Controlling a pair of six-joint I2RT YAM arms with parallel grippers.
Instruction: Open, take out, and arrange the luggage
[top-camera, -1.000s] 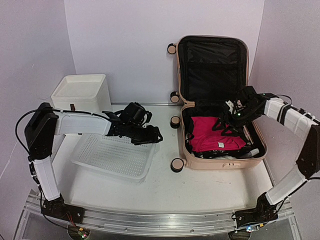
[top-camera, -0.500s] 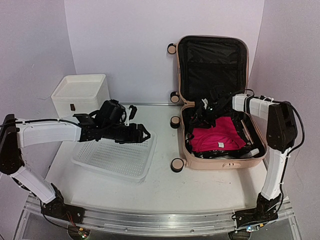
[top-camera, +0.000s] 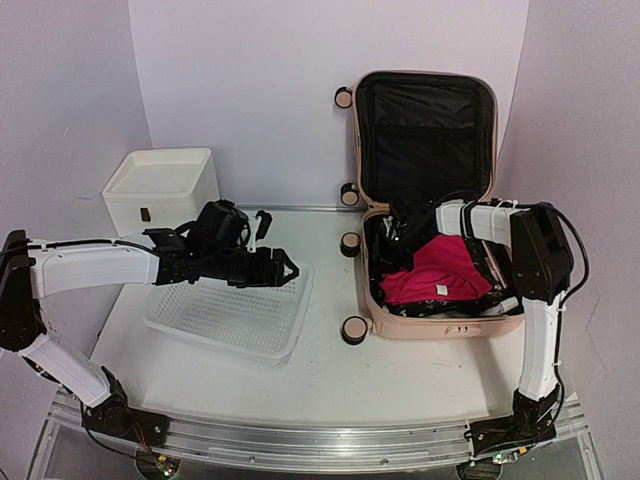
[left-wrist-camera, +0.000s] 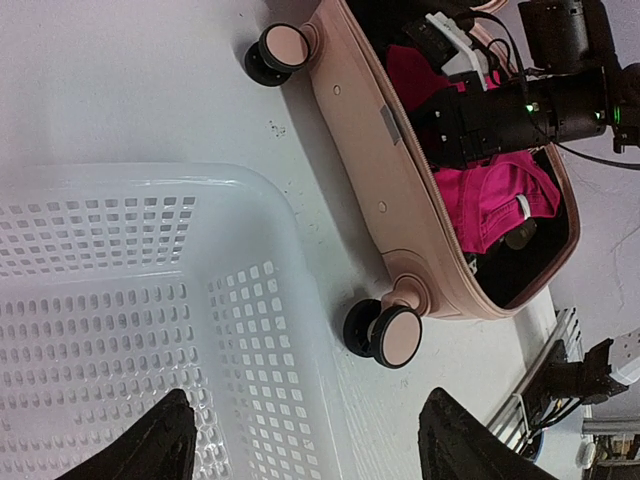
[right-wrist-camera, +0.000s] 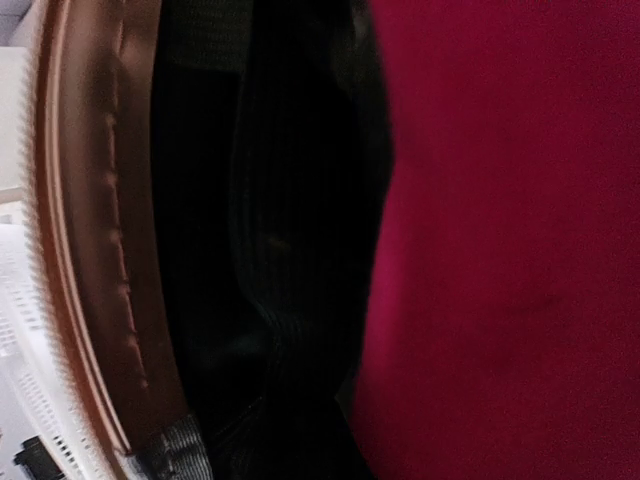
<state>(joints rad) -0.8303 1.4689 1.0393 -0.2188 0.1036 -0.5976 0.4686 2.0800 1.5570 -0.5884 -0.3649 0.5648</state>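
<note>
The luggage (top-camera: 432, 324) lies open at the right of the table, its pale pink shell (left-wrist-camera: 365, 150) down and its black-lined lid (top-camera: 425, 120) propped against the back wall. A magenta garment (top-camera: 438, 277) and dark items fill it. My right gripper (top-camera: 402, 228) is shut, low in the case's back left corner. The right wrist view shows black fabric (right-wrist-camera: 270, 250) and the magenta garment (right-wrist-camera: 510, 240) pressed close, with the case's rim and a bit of the basket at the left; its fingers are hidden, so a hold cannot be made out. My left gripper (top-camera: 285, 268) hangs open and empty over the white mesh basket (top-camera: 225, 318).
A white plastic drawer unit (top-camera: 165, 185) stands at the back left, behind the left arm. The suitcase's caster wheels (left-wrist-camera: 385, 335) stick out toward the basket (left-wrist-camera: 120, 300), with a strip of bare table between them. The metal rail runs along the near edge.
My right arm swung from the case's right side to its back left corner and its jaws shut. My left arm drew back leftward over the basket, still open.
</note>
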